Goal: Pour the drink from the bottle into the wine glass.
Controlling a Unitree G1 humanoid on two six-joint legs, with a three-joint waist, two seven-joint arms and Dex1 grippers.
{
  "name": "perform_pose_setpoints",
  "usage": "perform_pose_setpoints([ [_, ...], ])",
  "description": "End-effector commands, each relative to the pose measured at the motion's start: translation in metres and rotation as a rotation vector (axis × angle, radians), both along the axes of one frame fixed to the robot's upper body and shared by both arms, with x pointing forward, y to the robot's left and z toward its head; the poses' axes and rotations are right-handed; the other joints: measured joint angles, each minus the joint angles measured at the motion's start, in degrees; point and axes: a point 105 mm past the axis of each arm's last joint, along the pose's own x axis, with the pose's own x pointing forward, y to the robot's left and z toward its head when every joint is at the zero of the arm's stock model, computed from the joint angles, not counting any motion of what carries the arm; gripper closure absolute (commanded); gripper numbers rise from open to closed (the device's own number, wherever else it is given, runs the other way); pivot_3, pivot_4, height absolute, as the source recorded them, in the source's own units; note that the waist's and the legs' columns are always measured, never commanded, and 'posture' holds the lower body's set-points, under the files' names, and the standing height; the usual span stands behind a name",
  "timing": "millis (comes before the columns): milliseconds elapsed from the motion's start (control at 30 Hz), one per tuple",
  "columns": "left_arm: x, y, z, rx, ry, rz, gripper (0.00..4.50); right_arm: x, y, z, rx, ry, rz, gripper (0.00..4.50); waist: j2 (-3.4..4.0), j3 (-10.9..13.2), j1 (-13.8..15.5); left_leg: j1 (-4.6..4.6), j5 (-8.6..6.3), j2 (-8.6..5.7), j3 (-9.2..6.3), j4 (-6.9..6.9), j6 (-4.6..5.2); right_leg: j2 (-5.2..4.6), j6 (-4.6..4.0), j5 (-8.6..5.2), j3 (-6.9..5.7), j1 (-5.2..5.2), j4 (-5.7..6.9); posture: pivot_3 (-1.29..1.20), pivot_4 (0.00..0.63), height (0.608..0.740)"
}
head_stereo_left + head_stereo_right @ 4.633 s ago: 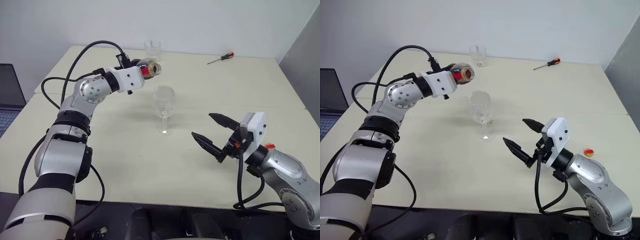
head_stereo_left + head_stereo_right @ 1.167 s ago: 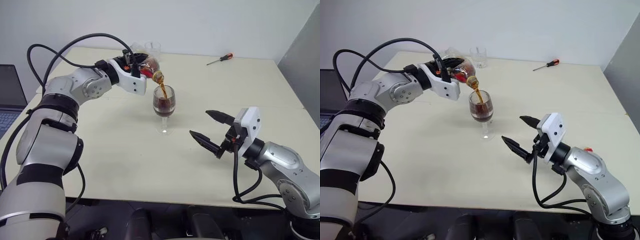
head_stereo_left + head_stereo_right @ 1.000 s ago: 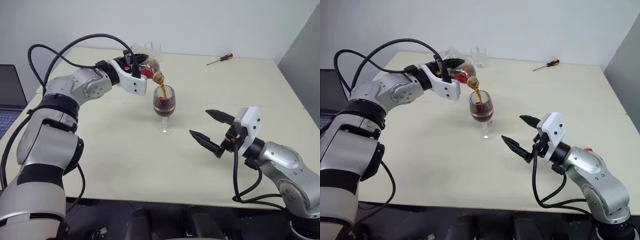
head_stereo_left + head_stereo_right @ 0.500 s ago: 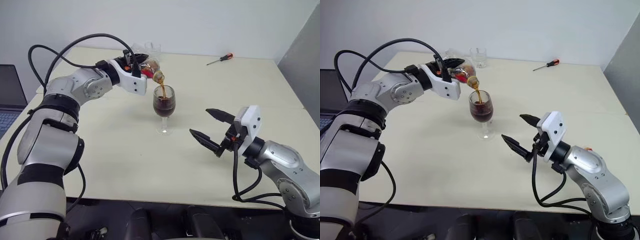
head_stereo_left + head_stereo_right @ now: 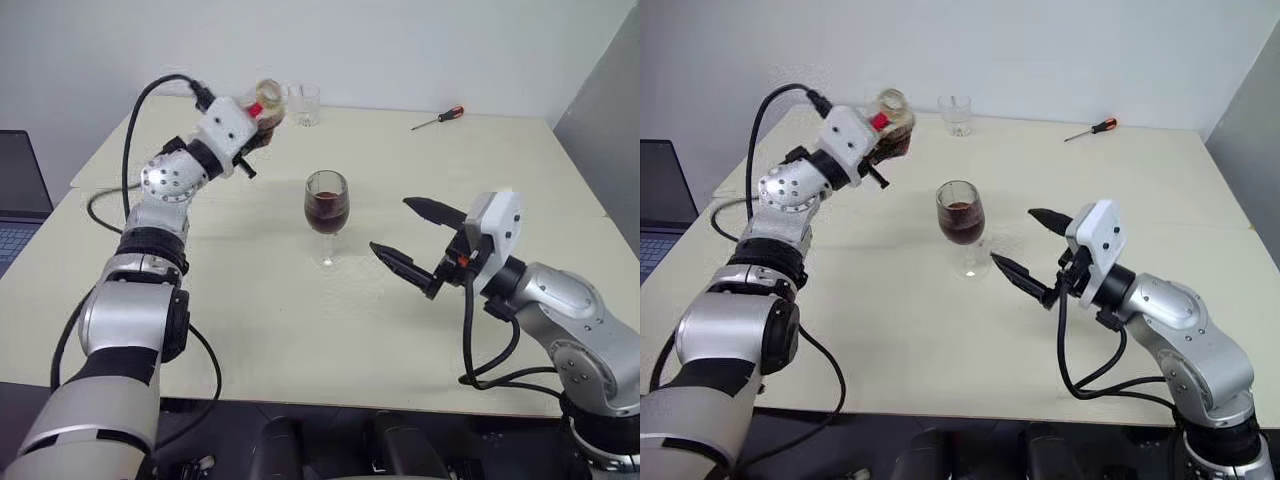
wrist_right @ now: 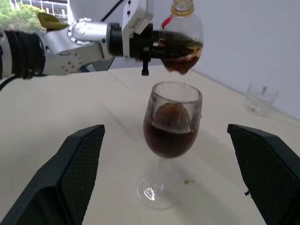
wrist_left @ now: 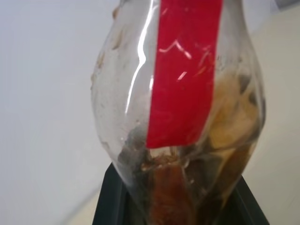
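While the left tool (image 5: 262,118) clamps the bottle (image 5: 266,103) upright, wine glass (image 5: 326,204) apart — right tool (image 5: 408,243) agape

I see a broad, pale cream, matte table (image 5: 300,330) with a seam running across its top; behind it stands a plain, light grey-white wall (image 5: 400,40); at the right edge a darker grey panel (image 5: 610,130) rises at a slant; at the far left I make out part of a dark open laptop (image 5: 18,190) beside the table; through the right wrist view I catch a window corner with green trees and buildings (image 6: 28,9); light is soft and even.
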Motion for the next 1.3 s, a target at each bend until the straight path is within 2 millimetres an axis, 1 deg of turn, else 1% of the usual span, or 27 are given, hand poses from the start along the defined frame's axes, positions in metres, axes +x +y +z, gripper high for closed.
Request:
perform_pose_setpoints([
  [33,0.002,0.030,-0.010,-0.305,0.106,0.064,3.76,0.010,0.000,0.026,0.015,-0.036,-0.020,0.00,0.00,-0.01,0.01,0.00,0.00,0.01,-0.04,0.01,0.00,0.00,0.00,0.00,-0.03,0.02,0.01,0.00,0.150,0.740],
  [67,0.003,0.036,-0.019,-0.368,0.140,0.087,3.76,0.010,0.002,0.032,0.023,-0.026,-0.003,0.00,-0.01,-0.01,0.12,0.01,0.00,0.01,-0.03,0.01,0.00,0.00,0.00,0.00,-0.02,0.01,0.04,0.00,0.150,0.740],
  [133,0.000,0.044,-0.044,-0.412,0.194,0.130,3.76,0.008,0.011,0.044,0.042,-0.037,0.046,0.00,-0.02,-0.02,0.22,0.00,0.00,0.02,-0.07,0.00,0.00,0.00,-0.01,0.00,-0.07,0.01,0.05,0.00,0.150,0.740],
  [200,-0.003,0.042,-0.066,-0.408,0.237,0.136,3.76,0.008,0.016,0.051,0.065,-0.054,0.065,0.00,-0.02,-0.02,0.30,0.00,0.00,0.01,-0.05,-0.03,0.00,-0.03,-0.02,0.00,-0.04,-0.01,0.05,0.00,0.150,0.740],
  [233,-0.005,0.039,-0.075,-0.422,0.255,0.134,3.76,0.009,0.017,0.050,0.062,-0.058,0.068,0.00,-0.03,-0.03,0.39,-0.03,0.00,0.02,-0.07,-0.02,0.00,-0.03,-0.02,0.00,-0.08,-0.01,0.05,0.00,0.150,0.740],
  [300,-0.008,0.036,-0.085,-0.454,0.269,0.135,3.76,0.010,0.020,0.045,0.034,-0.055,0.075,0.00,-0.06,-0.04,0.83,-0.04,0.00,0.01,-0.07,-0.02,0.00,-0.06,-0.02,0.00,-0.12,0.01,0.03,0.00,0.150,0.740],
  [367,-0.010,0.036,-0.090,-0.469,0.273,0.142,3.76,0.009,0.021,0.042,0.019,-0.054,0.081,0.00,-0.11,-0.07,0.91,-0.08,0.00,0.00,-0.06,0.06,0.00,-0.08,-0.02,0.01,-0.12,0.00,0.04,0.00,0.150,0.740],
  [467,-0.014,0.040,-0.101,-0.469,0.285,0.181,3.76,0.008,0.025,0.041,0.028,-0.049,0.100,0.00,-0.11,-0.08,0.74,-0.06,-0.01,-0.01,-0.05,0.09,0.01,-0.07,-0.01,0.01,-0.07,0.01,0.06,0.00,0.150,0.740],
  [533,-0.016,0.047,-0.108,-0.494,0.293,0.223,3.02,0.006,0.028,0.039,0.024,-0.043,0.120,0.00,-0.11,-0.08,0.56,-0.05,-0.01,0.00,-0.06,0.07,0.01,-0.06,-0.01,0.01,-0.06,0.00,0.07,0.00,0.150,0.740],
  [567,-0.016,0.048,-0.110,-0.500,0.299,0.232,2.77,0.005,0.029,0.038,0.017,-0.036,0.130,0.00,-0.11,-0.08,0.54,-0.04,-0.01,0.01,-0.06,0.06,0.01,-0.06,-0.01,0.01,-0.07,0.01,0.08,0.00,0.150,0.740],
  [700,-0.019,0.047,-0.111,-0.502,0.304,0.223,1.44,0.003,0.031,0.033,-0.017,-0.010,0.160,0.00,-0.11,-0.08,0.34,-0.03,-0.01,0.02,-0.08,0.04,0.01,-0.04,-0.01,0.01,-0.08,0.00,0.09,0.00,0.150,0.740],
  [733,-0.019,0.049,-0.110,-0.506,0.302,0.227,1.17,0.003,0.031,0.032,-0.024,-0.008,0.164,0.00,-0.11,-0.08,0.35,-0.03,-0.01,0.03,-0.09,0.03,0.01,-0.03,-0.02,0.01,-0.08,-0.01,0.10,0.00,0.150,0.740],
  [833,-0.020,0.051,-0.108,-0.506,0.297,0.234,0.16,0.003,0.032,0.032,-0.031,-0.003,0.173,0.00,-0.11,-0.08,0.37,-0.03,-0.01,0.02,-0.08,0.03,0.01,-0.04,-0.02,0.01,-0.08,0.00,0.10,0.00,0.150,0.740],
  [867,-0.020,0.052,-0.107,-0.504,0.296,0.234,0.01,0.003,0.032,0.031,-0.033,-0.001,0.176,0.00,-0.11,-0.08,0.37,-0.03,-0.01,0.02,-0.08,0.04,0.01,-0.04,-0.01,0.01,-0.08,0.00,0.10,0.00,0.150,0.740],
  [1033,-0.027,0.051,-0.102,-0.479,0.295,0.200,0.01,0.003,0.033,0.029,-0.045,0.007,0.187,0.00,-0.11,-0.08,0.31,-0.03,-0.01,0.03,-0.08,0.03,0.01,-0.04,-0.01,0.01,-0.07,0.00,0.10,0.00,0.150,0.740],
  [1133,-0.039,0.043,-0.093,-0.480,0.303,0.116,0.01,0.006,0.030,0.029,-0.045,0.008,0.182,0.00,-0.11,-0.08,0.27,-0.02,-0.01,0.04,-0.08,0.00,0.01,-0.04,-0.02,0.01,-0.06,-0.01,0.10,0.00,0.150,0.740],
  [1200,-0.052,0.047,-0.079,-0.487,0.283,0.098,0.01,0.011,0.027,0.028,-0.050,0.009,0.175,0.00,-0.11,-0.08,0.16,-0.02,-0.01,0.06,-0.08,0.00,0.00,-0.04,-0.02,0.01,-0.06,-0.01,0.09,0.00,0.150,0.740],
  [1300,-0.066,0.059,-0.070,-0.527,0.278,0.132,0.01,0.015,0.026,0.027,-0.053,0.008,0.176,0.00,-0.11,-0.08,0.21,-0.01,-0.01,0.08,-0.09,-0.01,0.00,-0.04,-0.02,0.01,-0.05,-0.01,0.10,0.00,0.150,0.740],
])
